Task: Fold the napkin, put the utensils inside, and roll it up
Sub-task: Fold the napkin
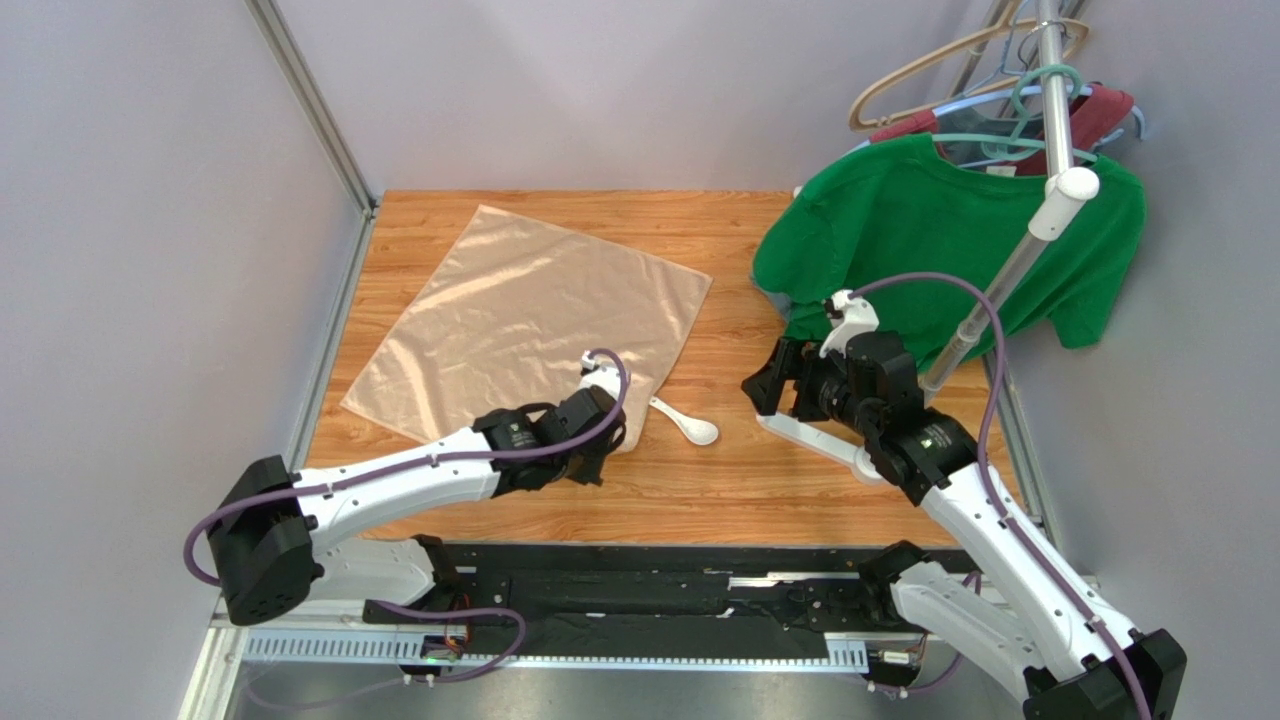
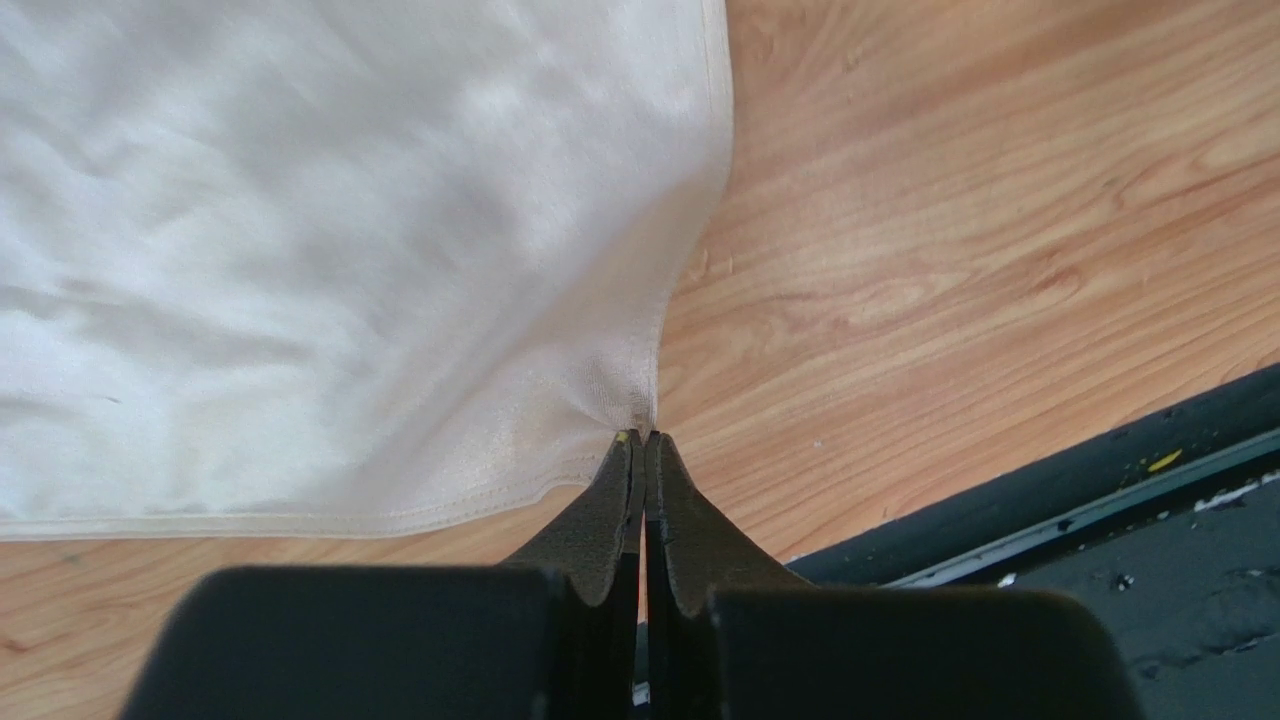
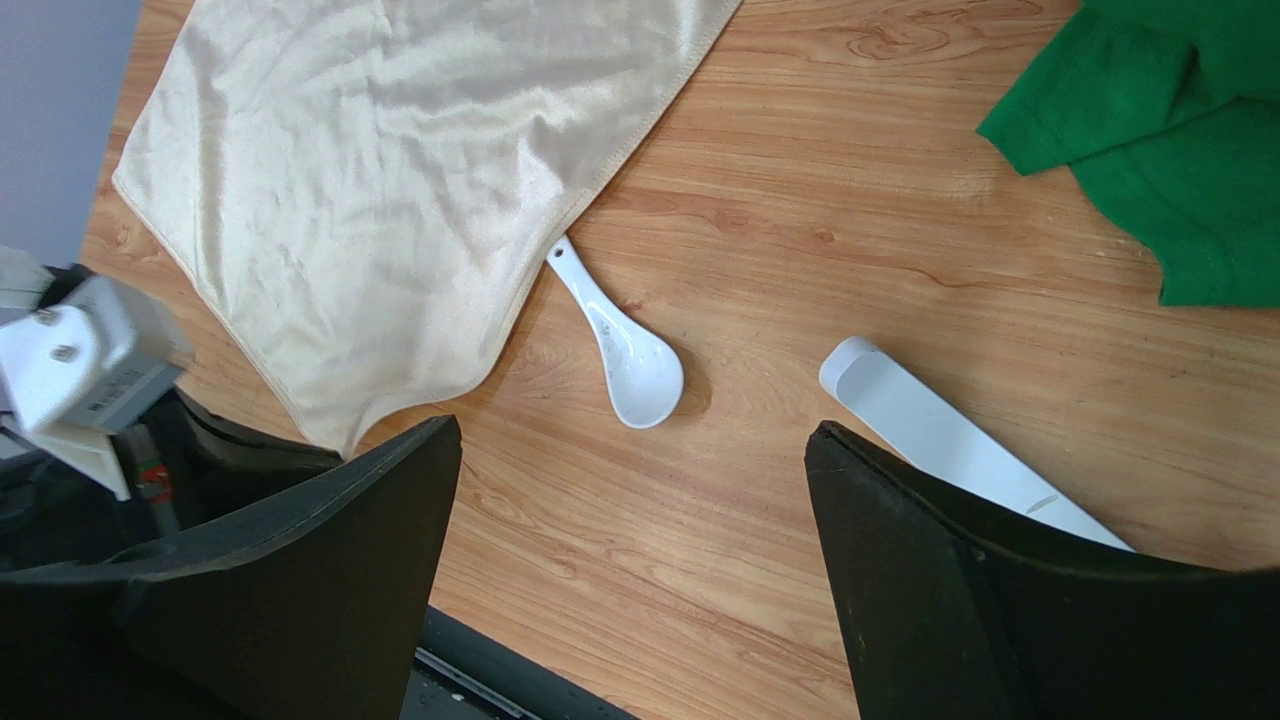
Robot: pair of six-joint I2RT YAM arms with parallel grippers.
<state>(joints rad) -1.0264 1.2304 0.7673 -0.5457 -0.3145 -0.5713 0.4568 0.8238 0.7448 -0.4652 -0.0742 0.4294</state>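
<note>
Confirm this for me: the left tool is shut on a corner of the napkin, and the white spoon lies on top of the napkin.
Not quite. The spoon lies on the bare wooden table beside the napkin, its handle end at the cloth's edge, as the right wrist view shows. The rest holds: the left tool is shut on a corner of the napkin.

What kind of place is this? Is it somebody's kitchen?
Probably a robot lab booth, not a kitchen: plain grey walls box in a wooden table, and a robot's left arm and right arm are bolted at its edge.
</note>
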